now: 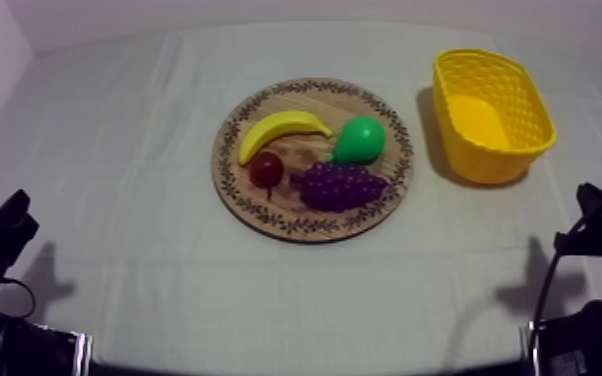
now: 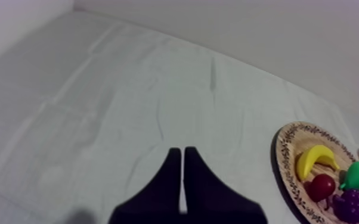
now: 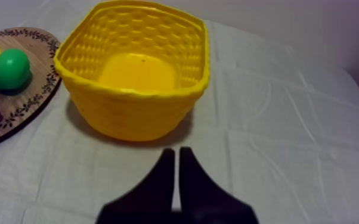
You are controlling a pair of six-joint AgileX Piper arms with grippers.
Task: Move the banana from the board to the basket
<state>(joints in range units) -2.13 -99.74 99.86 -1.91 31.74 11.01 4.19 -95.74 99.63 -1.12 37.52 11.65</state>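
Opening step, no reach yet: the curved, glossy yellow toy banana [image 1: 283,130] lies on the round wooden board with a patterned rim [image 1: 295,226].
It sits on the board's far left part, just beside the small red fruit [image 1: 266,170], near the smooth green pear [image 1: 359,140] and the knobbly purple grapes [image 1: 339,186]. The lattice-walled yellow basket [image 1: 480,160] stands empty, apart from the board, on the cloth-covered table [image 1: 115,150]. The left tool [image 2: 183,154] and the right tool [image 3: 176,154] each have their fingers pressed together on nothing. Next, I'd judge, one tool spreads its fingers and straddles the banana's slim middle.

light: soft, dim, violet-tinted | shadows: cast left of yellow basket [image 1: 487,165] and along wooden board [image 1: 257,212] rim | further shadows thrown on desk [image 1: 115,200] | edges: bowed
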